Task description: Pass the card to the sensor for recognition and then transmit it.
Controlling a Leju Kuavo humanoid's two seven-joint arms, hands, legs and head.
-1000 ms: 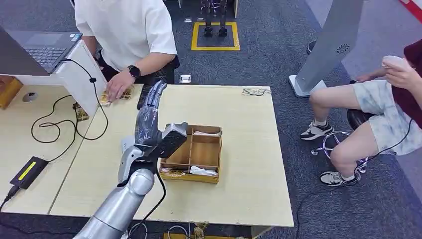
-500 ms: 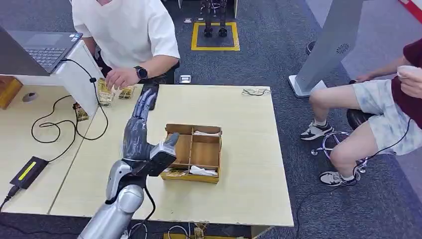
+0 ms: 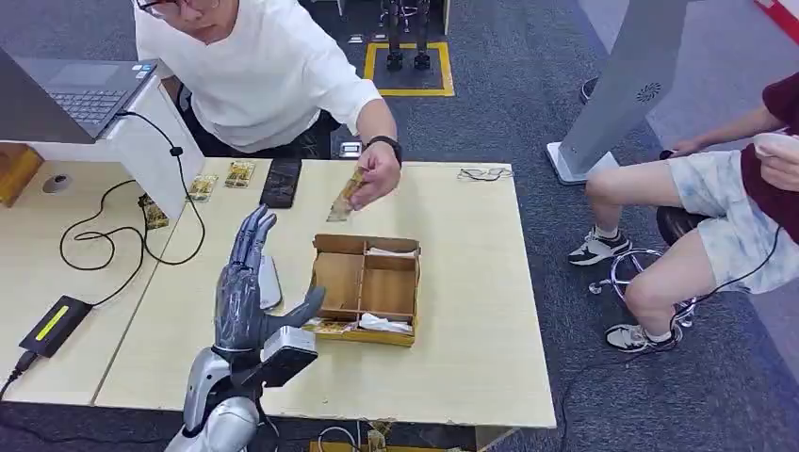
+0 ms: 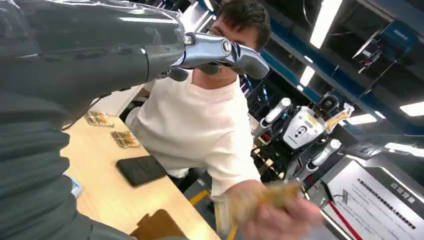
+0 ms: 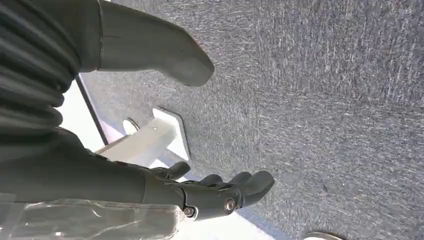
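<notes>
My left hand (image 3: 243,287) is raised over the near-left part of the table, fingers spread and straight, holding nothing. Its fingers (image 4: 220,49) point towards the person in white. That person's hand (image 3: 375,177) holds a yellowish card (image 3: 343,201) in the air above the table, just beyond the wooden box (image 3: 341,280); the same card (image 4: 262,199) is blurred in the left wrist view. A flat black sensor (image 3: 281,181) lies at the table's far edge, also seen as the black slab (image 4: 140,170). My right hand (image 5: 220,192) hangs over the carpet, holding nothing.
Two more cards (image 3: 201,186) (image 3: 240,172) lie left of the sensor. A laptop (image 3: 80,94) on a white stand, cables and a power brick (image 3: 53,325) occupy the left desk. A second person (image 3: 725,217) sits at the right. A small white object (image 3: 270,282) lies beside my left hand.
My left arm has drawn back from the table's far edge towards me. The person in white has lifted a card and reached right with it over the box.
</notes>
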